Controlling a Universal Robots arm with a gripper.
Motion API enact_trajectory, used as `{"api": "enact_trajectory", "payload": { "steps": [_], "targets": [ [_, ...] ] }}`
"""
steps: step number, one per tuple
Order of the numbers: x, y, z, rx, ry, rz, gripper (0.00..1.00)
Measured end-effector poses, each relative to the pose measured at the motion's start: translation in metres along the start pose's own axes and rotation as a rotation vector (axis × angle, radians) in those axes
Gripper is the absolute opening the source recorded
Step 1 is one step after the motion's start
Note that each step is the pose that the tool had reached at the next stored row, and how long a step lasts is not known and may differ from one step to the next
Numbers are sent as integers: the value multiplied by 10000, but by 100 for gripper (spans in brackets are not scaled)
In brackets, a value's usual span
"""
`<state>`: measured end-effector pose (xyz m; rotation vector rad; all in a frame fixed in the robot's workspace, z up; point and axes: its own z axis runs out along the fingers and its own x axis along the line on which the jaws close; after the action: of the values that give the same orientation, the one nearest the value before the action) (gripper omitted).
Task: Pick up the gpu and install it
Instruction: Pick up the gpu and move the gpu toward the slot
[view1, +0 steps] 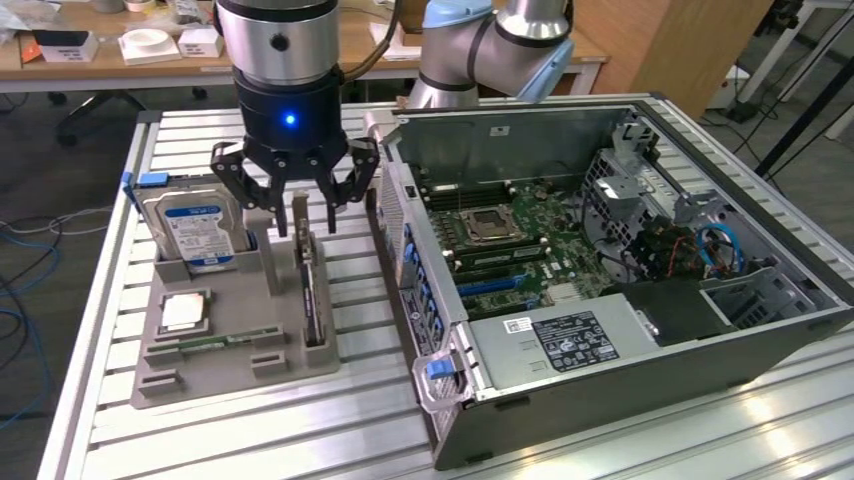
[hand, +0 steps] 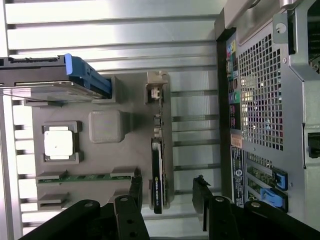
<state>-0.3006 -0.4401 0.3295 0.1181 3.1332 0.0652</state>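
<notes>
The gpu (view1: 308, 290) stands on its edge in a slot of the grey holder tray (view1: 227, 378), a thin card with a black cooler face and a silver bracket at its far end. My gripper (view1: 307, 222) hangs open just above the card's far end, one finger on each side and neither touching it. In the wrist view the gpu (hand: 157, 170) runs between the two black fingers (hand: 136, 189) of the gripper (hand: 167, 192), nearer to one of them. The open computer case (view1: 601, 250) with its green motherboard (view1: 514, 235) lies on the exterior view's right.
In the same tray stand a hard drive (view1: 200, 230) with a blue-white label, a processor (view1: 183, 310) and a narrow memory stick (view1: 214, 342). The case's rear wall (hand: 270, 100) rises close beside the tray. A ribbed aluminium table (view1: 267, 440) carries everything.
</notes>
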Motion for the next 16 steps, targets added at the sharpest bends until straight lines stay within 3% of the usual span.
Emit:
{"api": "enact_trajectory", "payload": {
  "steps": [16],
  "targets": [
    [-2, -29, 30, 6, 1, 0, 53]
  ]
}}
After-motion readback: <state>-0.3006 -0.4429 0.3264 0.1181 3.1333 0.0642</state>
